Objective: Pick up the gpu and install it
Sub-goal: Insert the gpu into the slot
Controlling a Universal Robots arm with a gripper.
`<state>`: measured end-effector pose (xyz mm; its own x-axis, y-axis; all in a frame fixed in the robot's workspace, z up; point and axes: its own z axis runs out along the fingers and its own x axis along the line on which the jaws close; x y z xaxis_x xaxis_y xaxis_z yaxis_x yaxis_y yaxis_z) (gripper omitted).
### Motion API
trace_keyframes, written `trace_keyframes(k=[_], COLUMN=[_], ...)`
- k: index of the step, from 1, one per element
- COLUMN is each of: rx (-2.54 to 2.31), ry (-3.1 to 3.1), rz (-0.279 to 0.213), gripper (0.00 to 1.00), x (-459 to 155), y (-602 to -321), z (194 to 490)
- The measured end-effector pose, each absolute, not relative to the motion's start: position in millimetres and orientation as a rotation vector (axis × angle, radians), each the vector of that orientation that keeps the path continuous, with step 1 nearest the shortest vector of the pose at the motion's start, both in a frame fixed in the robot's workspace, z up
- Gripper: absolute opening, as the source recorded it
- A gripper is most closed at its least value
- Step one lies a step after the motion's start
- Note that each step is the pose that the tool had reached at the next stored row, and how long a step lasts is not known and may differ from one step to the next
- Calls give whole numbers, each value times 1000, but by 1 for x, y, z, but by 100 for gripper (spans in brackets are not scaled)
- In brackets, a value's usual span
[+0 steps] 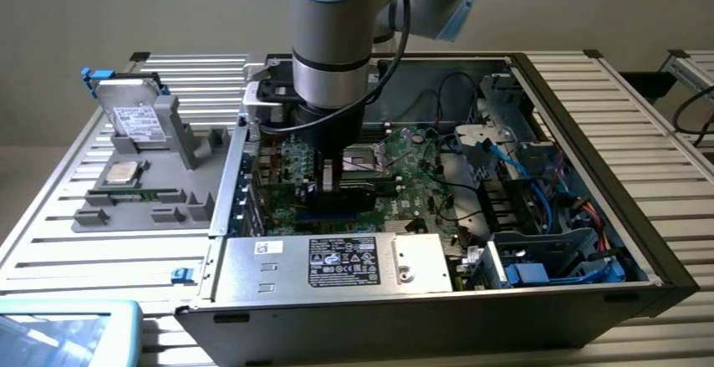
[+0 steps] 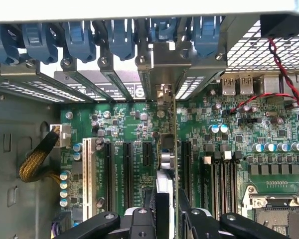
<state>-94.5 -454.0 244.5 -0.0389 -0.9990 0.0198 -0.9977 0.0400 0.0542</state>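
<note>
I have the end effector (image 2: pixel 164 221) clamped on the gpu (image 2: pixel 164 185), which stands edge-on between its fingers, reaching forward over the motherboard (image 2: pixel 124 124) slots.

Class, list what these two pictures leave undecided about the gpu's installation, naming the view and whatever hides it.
Wrist view: the gpu, held in the gripper, shows edge-on; its own body hides whether its connector is seated in the motherboard.
Exterior view: the arm covers much of the card.
Exterior view: the power supply label print is too small to read.
</note>
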Motion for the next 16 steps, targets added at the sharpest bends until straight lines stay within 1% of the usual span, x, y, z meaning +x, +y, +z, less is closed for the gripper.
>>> trace_keyframes(k=[16], rx=[2139], ry=[-2225], rz=[-34], gripper=[28], x=[-96], y=[-453], z=[243])
